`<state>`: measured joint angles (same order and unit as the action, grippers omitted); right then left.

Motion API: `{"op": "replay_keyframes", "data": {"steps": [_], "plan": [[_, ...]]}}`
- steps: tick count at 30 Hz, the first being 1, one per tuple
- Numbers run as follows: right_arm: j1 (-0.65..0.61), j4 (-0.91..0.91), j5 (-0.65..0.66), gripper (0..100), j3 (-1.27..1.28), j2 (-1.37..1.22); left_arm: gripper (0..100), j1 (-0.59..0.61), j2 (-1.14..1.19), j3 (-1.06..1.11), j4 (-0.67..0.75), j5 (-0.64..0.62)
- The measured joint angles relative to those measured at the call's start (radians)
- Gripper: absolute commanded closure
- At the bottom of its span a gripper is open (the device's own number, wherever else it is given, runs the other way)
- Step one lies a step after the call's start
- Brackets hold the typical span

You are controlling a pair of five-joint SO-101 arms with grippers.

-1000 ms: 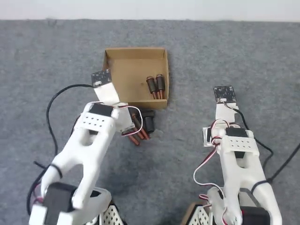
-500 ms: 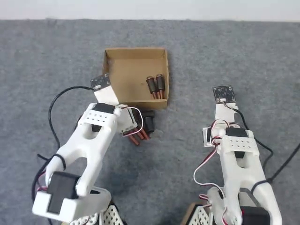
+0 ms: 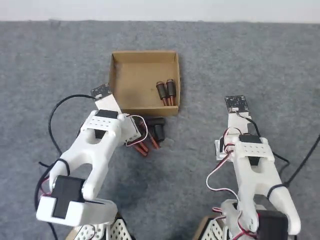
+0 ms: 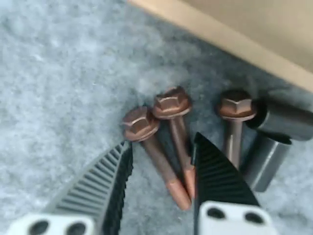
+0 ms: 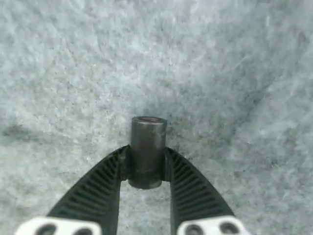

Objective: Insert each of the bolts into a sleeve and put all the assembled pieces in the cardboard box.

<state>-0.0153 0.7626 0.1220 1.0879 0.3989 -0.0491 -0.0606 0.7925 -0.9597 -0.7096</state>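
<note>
Black sleeve (image 5: 148, 142) clamped in right hand (image 5: 145, 157)

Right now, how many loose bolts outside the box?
3 bolts on the carpet beside the cardboard box: two under the open left tool, one next to the sleeves. More may be hidden.

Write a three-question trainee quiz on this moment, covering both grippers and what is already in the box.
1. True or false: the right gripper is shut on a sleeve.
2. How many assembled pieces lie in the cardboard box? A) one B) two C) four
3. Fill in: the left gripper is open above three loose ___.

Key: 1 true; 2 B; 3 bolts.
</note>
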Motion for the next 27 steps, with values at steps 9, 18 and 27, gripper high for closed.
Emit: {"op": "replay_keyframes", "data": {"steps": [9,18,27], "plan": [[0.002,0.0,0.0,99.2,0.0,0.0,82,-0.002,-0.083,0.011,0.0,0.0],[0.002,0.0,0.0,99.2,0.0,0.0,82,0.023,-0.262,0.14,0.0,0.0],[0.005,0.0,0.0,99.2,0.0,0.0,82,0.021,-0.129,0.132,0.08,-0.002]]}}
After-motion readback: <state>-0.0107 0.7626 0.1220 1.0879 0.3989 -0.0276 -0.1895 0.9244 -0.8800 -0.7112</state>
